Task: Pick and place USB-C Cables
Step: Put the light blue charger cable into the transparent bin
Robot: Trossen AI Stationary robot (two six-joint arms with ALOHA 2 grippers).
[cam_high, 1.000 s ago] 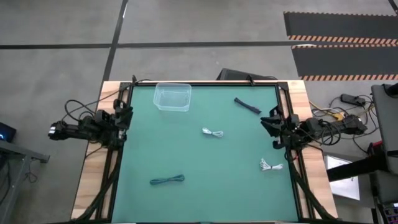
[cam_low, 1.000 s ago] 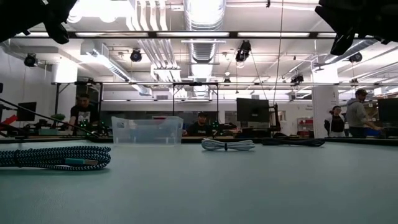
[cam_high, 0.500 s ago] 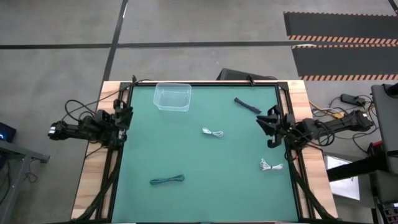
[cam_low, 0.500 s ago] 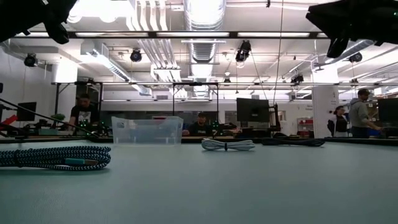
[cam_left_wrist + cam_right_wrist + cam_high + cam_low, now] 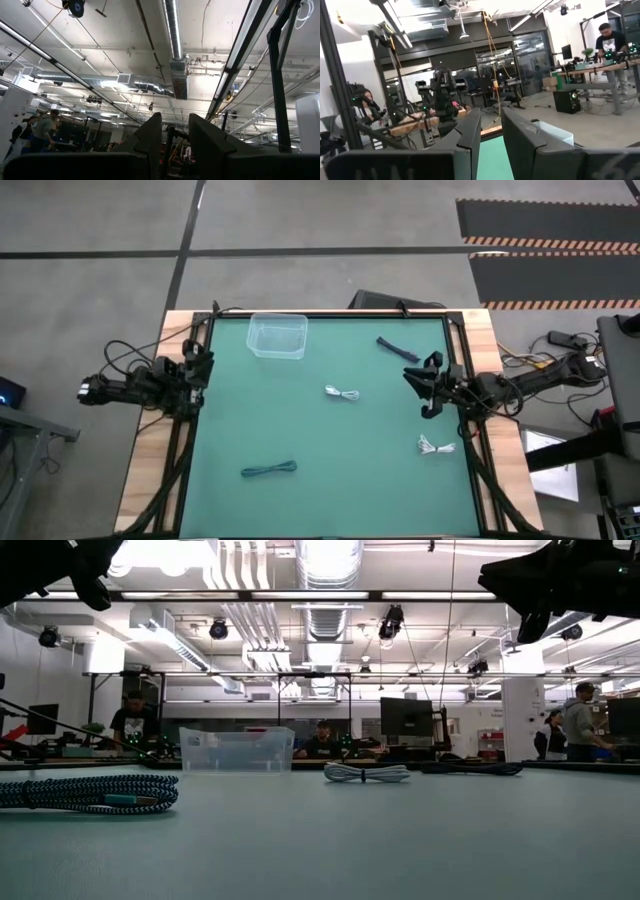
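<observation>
Four coiled cables lie apart on the green mat. The black cable (image 5: 397,348) is near the far right corner, one white cable (image 5: 342,393) in the middle, another white cable (image 5: 436,445) at the right edge, and the teal cable (image 5: 268,470) near the front. In the low view the teal cable (image 5: 90,792) is closest, with the white cable (image 5: 367,773) and black cable (image 5: 470,768) behind it. My right gripper (image 5: 415,388) hovers over the mat's right side, between the black cable and the right-edge white one, fingers slightly apart (image 5: 491,130). My left gripper (image 5: 207,368) waits at the left edge, also narrowly open (image 5: 175,135).
A clear plastic container (image 5: 277,336) stands on the mat near the far edge, left of centre, and shows in the low view as the container (image 5: 237,751). A black frame (image 5: 192,440) runs along the mat's sides. People work at benches in the room behind.
My right gripper has moved from the table's right edge inward, toward the table's left, staying high above the mat. No cable has moved.
</observation>
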